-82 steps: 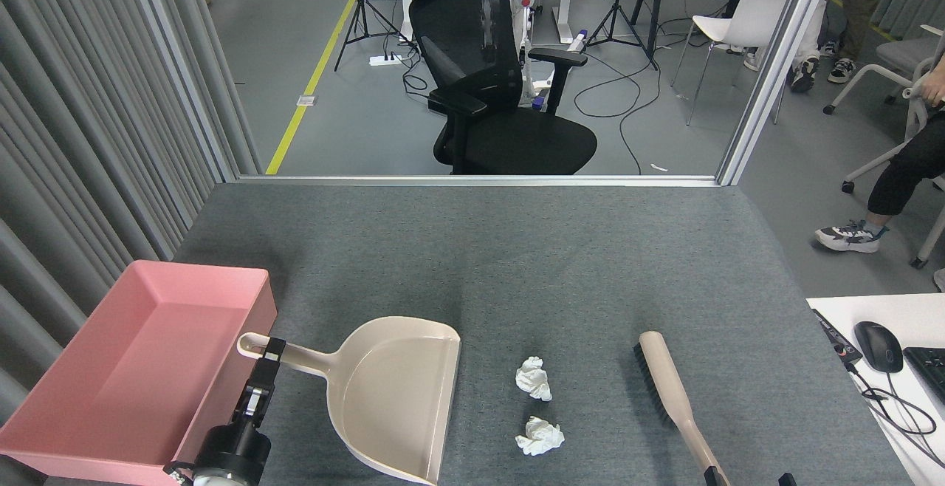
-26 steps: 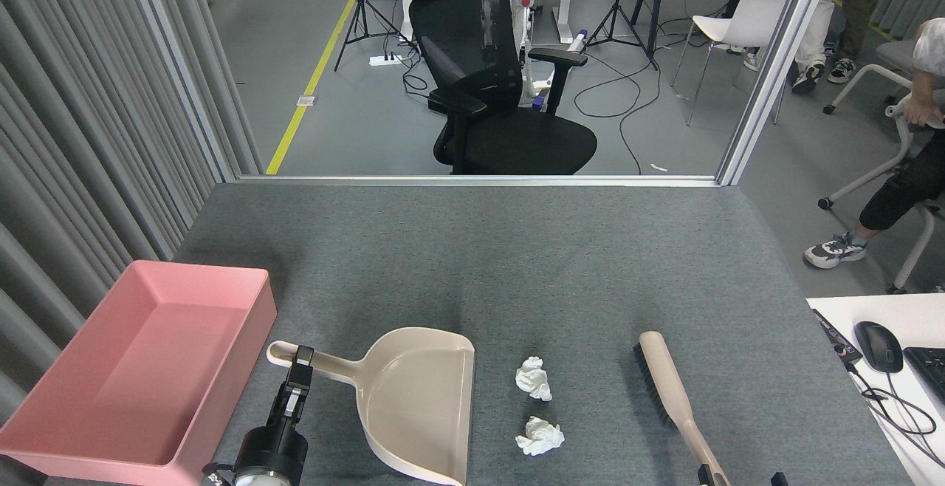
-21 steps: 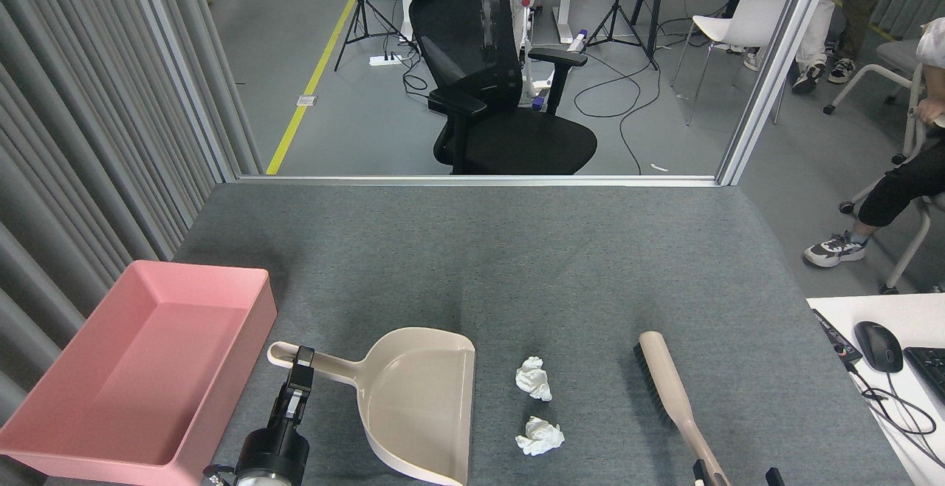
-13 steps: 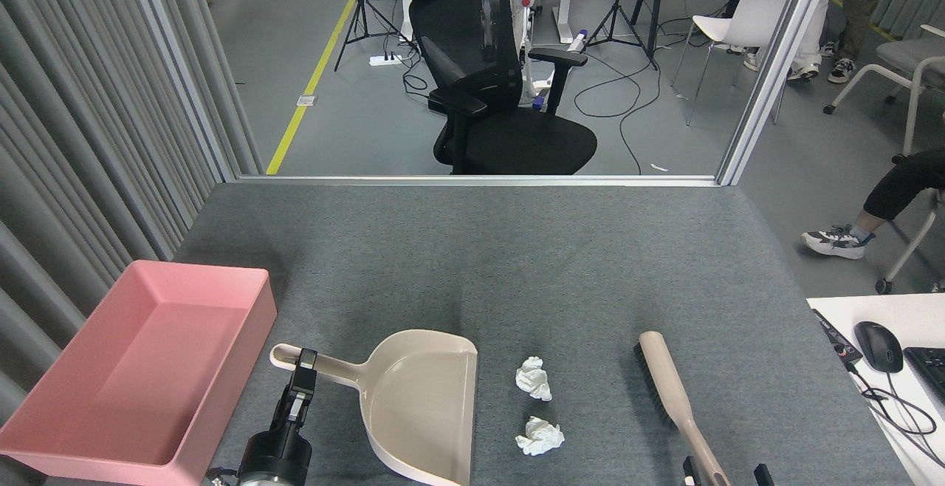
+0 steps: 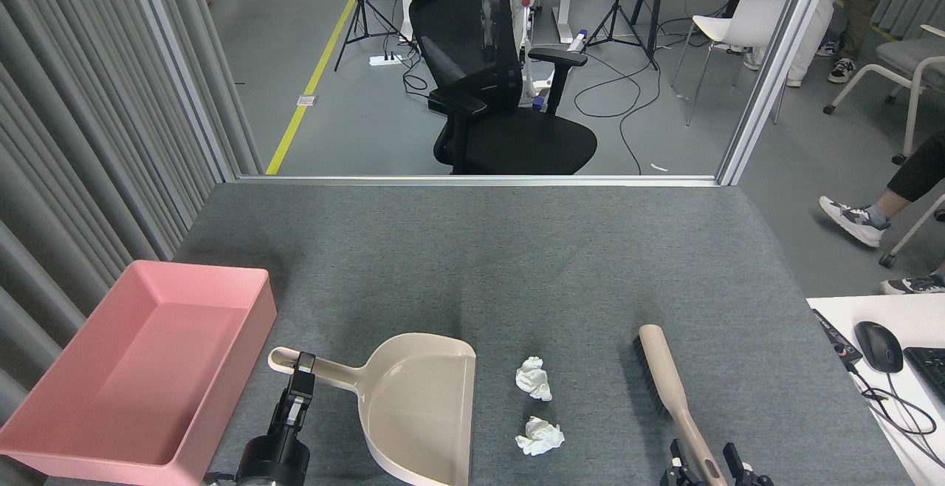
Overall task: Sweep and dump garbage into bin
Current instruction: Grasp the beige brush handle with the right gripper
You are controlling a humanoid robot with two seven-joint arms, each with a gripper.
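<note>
1. The left gripper (image 5: 301,369), at the lower left of the frame, was clamped on the handle of the beige dustpan (image 5: 422,416).
2. The dustpan lay flat on the grey felt table (image 5: 517,264), its open mouth facing right toward the garbage.
3. The garbage, two crumpled white tissue wads, sat at lower centre: the upper wad (image 5: 533,379) and the lower wad (image 5: 540,436), both just right of the dustpan's mouth and apart from it.
4. The pink bin (image 5: 59,442) stood at the far lower left, empty, near the dustpan handle.
5. The right gripper (image 5: 705,464), at the bottom right edge, had its fingers spread on either side of the brush (image 5: 668,390) handle; whether they touched it could not be told.
</note>
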